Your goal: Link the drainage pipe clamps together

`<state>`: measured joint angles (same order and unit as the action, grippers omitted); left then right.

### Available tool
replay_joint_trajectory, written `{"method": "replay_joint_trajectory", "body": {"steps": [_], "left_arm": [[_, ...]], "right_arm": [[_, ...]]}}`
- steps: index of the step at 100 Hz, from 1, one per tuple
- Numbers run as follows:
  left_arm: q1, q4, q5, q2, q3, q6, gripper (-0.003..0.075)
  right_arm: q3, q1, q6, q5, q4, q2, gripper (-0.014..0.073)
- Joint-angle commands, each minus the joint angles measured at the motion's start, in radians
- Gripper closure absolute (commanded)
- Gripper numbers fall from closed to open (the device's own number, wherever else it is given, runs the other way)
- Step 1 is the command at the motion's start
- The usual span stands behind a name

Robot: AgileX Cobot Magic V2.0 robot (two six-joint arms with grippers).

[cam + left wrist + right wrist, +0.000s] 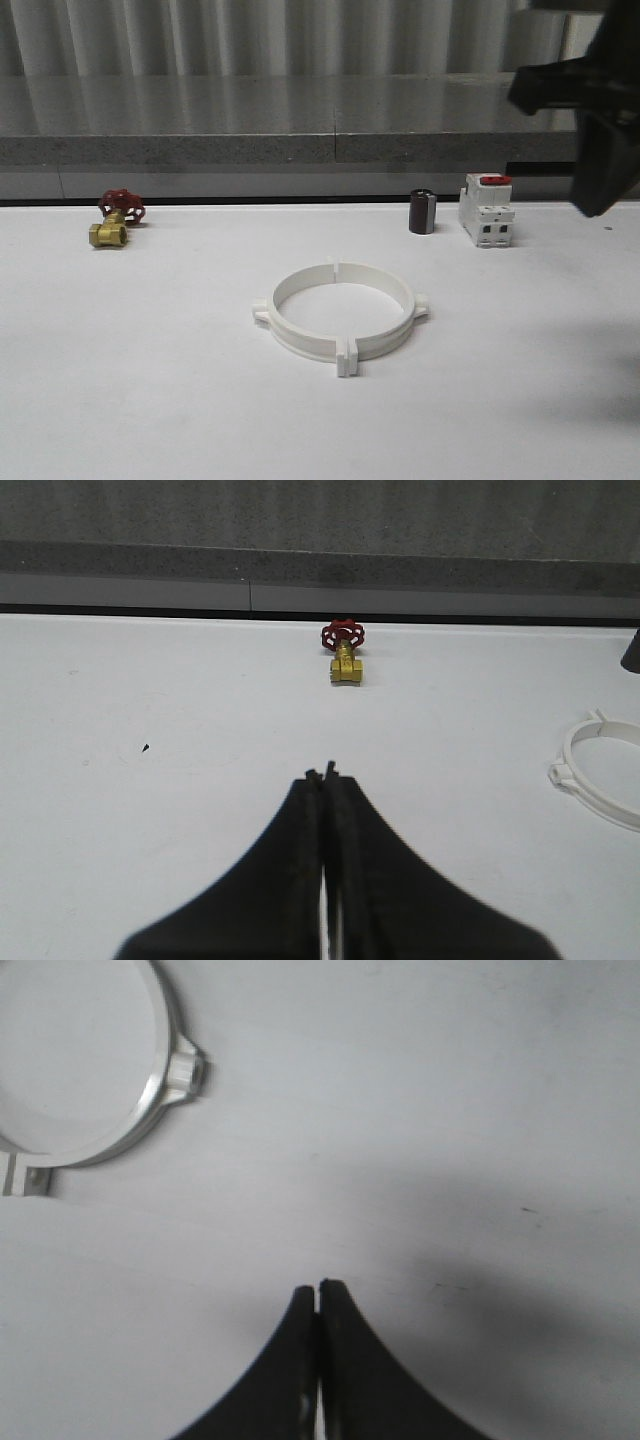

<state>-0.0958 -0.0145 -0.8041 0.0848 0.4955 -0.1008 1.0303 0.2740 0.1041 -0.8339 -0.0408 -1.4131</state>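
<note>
The two white drainage pipe clamps [341,312] lie flat in the middle of the table, their end tabs meeting at front and back so they form one wide ring with a lug on each side. Part of that ring [603,772] shows in the left wrist view, and another arc with a lug and an end tab [150,1110] in the right wrist view. My left gripper [327,774] is shut on nothing over bare table, well clear of the ring. My right gripper [319,1286] is shut and empty, hovering above the table off to the ring's right side; its arm [598,110] hangs dark at the upper right.
A brass valve with a red handwheel [115,220] sits at the back left. A dark cylinder [422,211] and a white breaker with a red top [487,210] stand at the back right. A grey ledge [300,148] runs behind the white table [150,400].
</note>
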Motion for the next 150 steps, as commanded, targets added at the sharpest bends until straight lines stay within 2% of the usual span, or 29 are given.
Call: {"method": "replay_joint_trajectory", "body": {"steps": [1, 50, 66, 92, 104, 121, 128, 133, 140, 150], "left_arm": [[0.001, -0.004, 0.081, 0.014, 0.023, 0.0, 0.074], [0.001, -0.004, 0.081, 0.014, 0.023, 0.0, 0.074], [0.001, -0.004, 0.081, 0.014, 0.023, 0.0, 0.074], [0.001, -0.004, 0.081, 0.014, 0.023, 0.0, 0.074], [0.001, -0.004, 0.081, 0.014, 0.023, 0.0, 0.074], [0.001, -0.004, 0.081, 0.014, 0.023, 0.0, 0.074], [0.001, -0.004, 0.081, 0.014, 0.023, 0.0, 0.074], [0.001, -0.004, 0.081, 0.014, 0.023, 0.0, 0.074], [0.001, -0.004, 0.082, 0.014, 0.023, 0.0, 0.074], [0.001, -0.004, 0.082, 0.014, 0.023, 0.0, 0.074]], "right_arm": [[-0.037, -0.037, 0.004, 0.071, 0.002, 0.12, 0.0662], [-0.372, -0.197, 0.02, 0.207, 0.027, 0.642, 0.0662], [-0.447, -0.205, 0.02, 0.255, 0.067, 0.811, 0.0662], [-0.618, -0.205, 0.023, 0.43, 0.108, 1.111, 0.0662], [-0.741, -0.21, 0.023, 0.6, 0.108, 1.222, 0.0662], [-0.947, -0.279, 0.023, 0.943, 0.093, 1.304, 0.066], [-1.014, -0.296, 0.023, 1.009, 0.084, 1.341, 0.066], [-1.047, -0.303, 0.023, 1.008, 0.083, 1.386, 0.066], [-1.042, -0.308, 0.019, 0.906, 0.084, 1.452, 0.066], [-1.042, -0.308, 0.019, 0.88, 0.084, 1.446, 0.066]]}}
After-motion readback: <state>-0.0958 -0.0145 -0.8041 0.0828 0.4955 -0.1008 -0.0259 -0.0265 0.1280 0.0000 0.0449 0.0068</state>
